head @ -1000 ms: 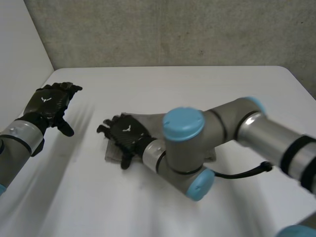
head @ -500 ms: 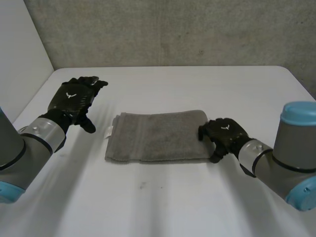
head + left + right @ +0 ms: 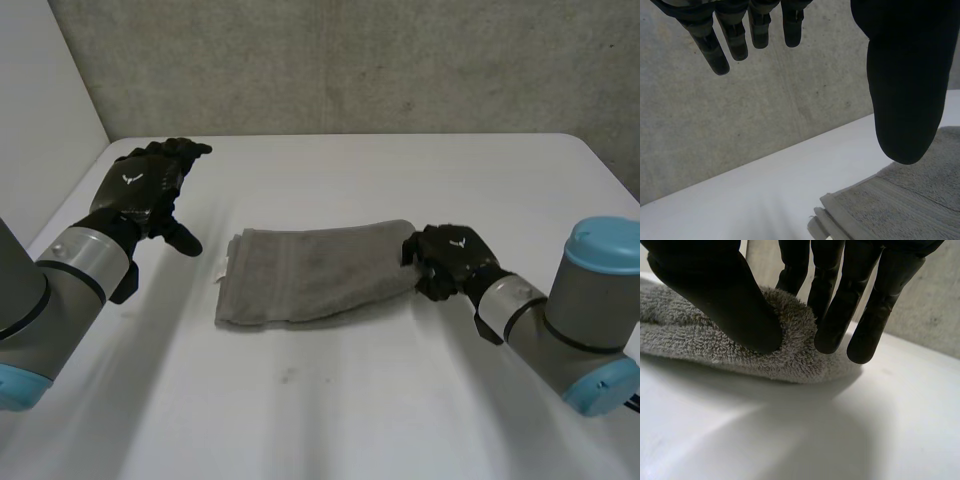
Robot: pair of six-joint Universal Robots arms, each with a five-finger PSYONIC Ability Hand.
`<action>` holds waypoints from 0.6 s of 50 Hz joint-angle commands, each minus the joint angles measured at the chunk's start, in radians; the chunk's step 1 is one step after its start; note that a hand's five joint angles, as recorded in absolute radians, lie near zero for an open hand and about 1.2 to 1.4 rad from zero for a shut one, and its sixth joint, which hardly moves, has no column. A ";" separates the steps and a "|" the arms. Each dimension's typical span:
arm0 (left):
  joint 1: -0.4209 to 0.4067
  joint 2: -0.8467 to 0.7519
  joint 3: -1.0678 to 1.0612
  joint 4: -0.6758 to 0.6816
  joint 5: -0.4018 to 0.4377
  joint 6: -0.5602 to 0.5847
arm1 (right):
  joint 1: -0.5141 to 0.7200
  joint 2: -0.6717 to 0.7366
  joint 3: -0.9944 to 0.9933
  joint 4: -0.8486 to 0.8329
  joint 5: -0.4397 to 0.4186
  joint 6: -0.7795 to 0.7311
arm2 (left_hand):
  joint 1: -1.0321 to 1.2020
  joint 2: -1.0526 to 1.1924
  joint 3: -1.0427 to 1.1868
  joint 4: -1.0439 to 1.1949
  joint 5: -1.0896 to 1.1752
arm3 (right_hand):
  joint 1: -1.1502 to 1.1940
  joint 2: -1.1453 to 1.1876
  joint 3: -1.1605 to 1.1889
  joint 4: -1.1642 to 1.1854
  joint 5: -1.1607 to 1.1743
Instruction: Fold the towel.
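Left arm comes in from the near left, forearm angled toward the far side, and the left hand (image 3: 135,190) hovers in the air, fingers straight, thumb splayed wide. Right arm reaches in low from the near right, elbow bent; the right hand (image 3: 452,258) pinches the towel (image 3: 310,272) end, thumb against curled fingers

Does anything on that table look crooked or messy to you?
The towel lies askew, its near edge slanting toward the right hand, which pinches one end. A small dark speck marks the table.
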 commanded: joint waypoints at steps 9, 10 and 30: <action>0.052 0.093 -0.018 -0.006 -0.001 0.003 | 0.299 0.200 -0.535 0.134 -0.002 0.031 | -0.003 0.010 0.007 0.006 -0.030 | 0.026 0.206 0.184 0.181 0.201; 0.064 0.104 -0.025 -0.006 -0.001 0.001 | 0.337 0.249 -0.594 0.138 -0.006 0.031 | -0.003 0.010 0.007 0.006 -0.030 | 0.026 0.206 0.184 0.181 0.201; 0.104 0.062 0.006 -0.003 -0.001 0.003 | 0.448 0.349 -0.743 0.276 -0.037 0.032 | -0.003 0.010 0.007 0.006 -0.030 | -1.196 -1.016 -1.038 -1.041 -1.021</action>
